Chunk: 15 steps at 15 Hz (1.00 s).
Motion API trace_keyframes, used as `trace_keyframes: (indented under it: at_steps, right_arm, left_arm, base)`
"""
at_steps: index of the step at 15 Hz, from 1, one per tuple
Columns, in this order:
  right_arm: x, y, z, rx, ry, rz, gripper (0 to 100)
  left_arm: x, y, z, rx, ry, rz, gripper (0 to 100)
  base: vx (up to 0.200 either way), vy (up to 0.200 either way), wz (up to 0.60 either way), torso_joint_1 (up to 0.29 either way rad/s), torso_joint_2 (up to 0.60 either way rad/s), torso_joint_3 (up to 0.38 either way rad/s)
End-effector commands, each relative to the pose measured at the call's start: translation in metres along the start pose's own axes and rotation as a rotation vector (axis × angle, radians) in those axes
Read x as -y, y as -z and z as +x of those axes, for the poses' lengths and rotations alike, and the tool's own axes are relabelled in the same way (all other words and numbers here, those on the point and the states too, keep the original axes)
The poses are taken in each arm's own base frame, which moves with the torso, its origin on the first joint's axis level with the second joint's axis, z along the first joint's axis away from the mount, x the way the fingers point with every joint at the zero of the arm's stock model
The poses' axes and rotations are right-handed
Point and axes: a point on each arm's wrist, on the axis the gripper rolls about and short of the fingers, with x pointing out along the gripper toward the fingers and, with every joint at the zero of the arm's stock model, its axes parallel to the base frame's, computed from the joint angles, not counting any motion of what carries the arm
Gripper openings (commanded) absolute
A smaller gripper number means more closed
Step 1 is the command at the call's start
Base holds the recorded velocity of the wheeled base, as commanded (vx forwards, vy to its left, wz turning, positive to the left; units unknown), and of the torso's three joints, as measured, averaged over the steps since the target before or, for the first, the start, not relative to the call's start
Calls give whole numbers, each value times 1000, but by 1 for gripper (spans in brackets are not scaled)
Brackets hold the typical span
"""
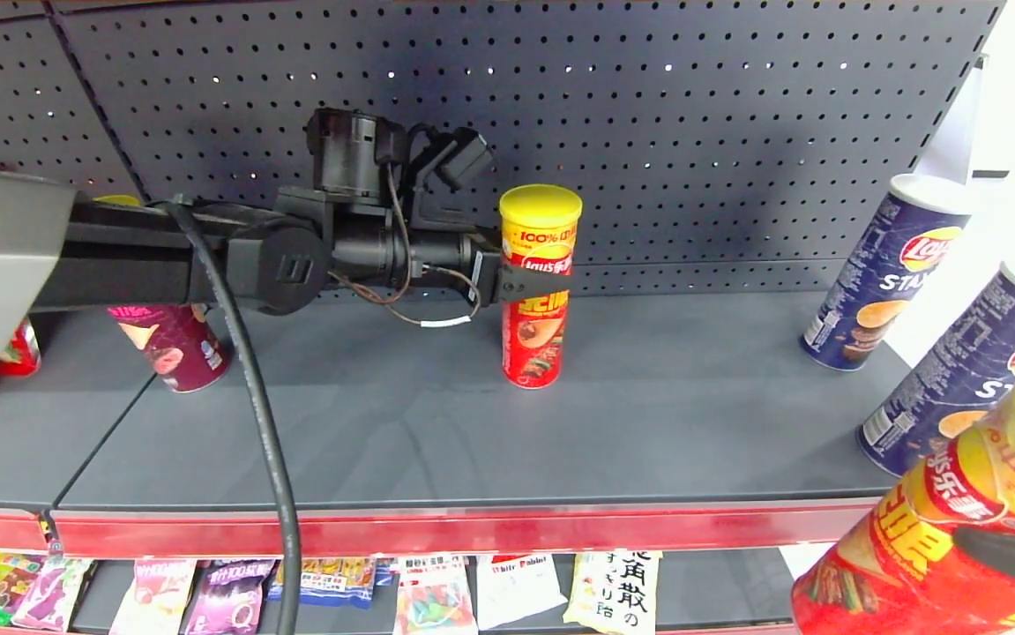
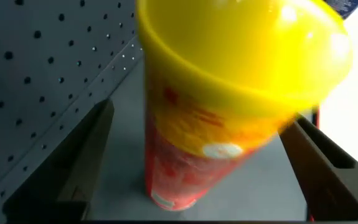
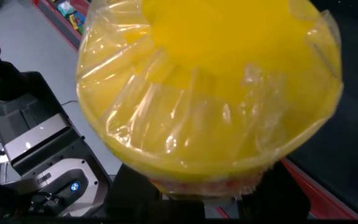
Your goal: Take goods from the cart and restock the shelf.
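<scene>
Grippers first: your left gripper (image 1: 535, 280) is stretched out over the grey metal shelf board (image 1: 648, 414) with its jaws set around a red crisp tube with a yellow lid (image 1: 539, 291). In the left wrist view the dark fingers (image 2: 88, 162) stand on either side of that tube (image 2: 185, 155), and you can see a strip of bare shelf between each finger and the tube's body, so the grip looks loose rather than clamped. The tube stands upright on the board, roughly in the middle and towards the back.

Your right gripper (image 1: 992, 551) sits low at the right front corner, off the shelf's edge, closed on a second red tube wrapped in clear plastic (image 1: 930, 547). Its yellow top (image 3: 210, 87) under the crinkled film faces the right wrist camera.

Moving outward on the same board, two dark blue crisp tubes (image 1: 886, 273) stand at the right end, one behind the other. A maroon crisp tube (image 1: 176, 348) sits towards the left, partly behind your left arm, and there's a small red item (image 1: 20, 348) at the far left that I can't make out.

Behind it all is a dark grey pegboard back wall (image 1: 648, 106). A red front strip (image 1: 472, 529) runs along the board's edge, and colourful snack packets (image 1: 428, 595) hang in a row on the level below. Light grey floor (image 3: 35, 56) shows under the right arm.
</scene>
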Motion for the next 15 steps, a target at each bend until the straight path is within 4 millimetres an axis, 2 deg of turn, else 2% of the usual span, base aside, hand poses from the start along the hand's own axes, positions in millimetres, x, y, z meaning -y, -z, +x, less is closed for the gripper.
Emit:
trace_keyframes:
  at_steps: [1, 2, 7, 9, 12, 15]
  right_arm:
    - [0, 1, 0, -2, 0, 0, 0]
    - [0, 1, 0, -2, -1, 1, 0]
    - [0, 3, 1, -10, -1, 6, 0]
    - [0, 2, 0, -7, -1, 4, 0]
    - [0, 2, 0, -3, 0, 2, 0]
    - [0, 0, -1, 2, -2, -1, 0]
  left_arm:
    - [-3, 5, 7, -7, 3, -6, 100]
    - [-4, 6, 8, -9, 3, -8, 0]
    - [1, 5, 10, -10, 17, -4, 0]
    - [6, -1, 1, -4, 16, -1, 0]
    - [27, -9, -26, 5, 86, -3, 0]
    - [48, 2, -40, -24, 149, -5, 0]
  base:
    - [0, 0, 0, 0, 0, 0]
    - [0, 0, 0, 0, 0, 0]
    - [0, 0, 0, 0, 0, 0]
    - [0, 0, 0, 0, 0, 0]
    - [0, 0, 0, 0, 0, 0]
    - [0, 0, 0, 0, 0, 0]
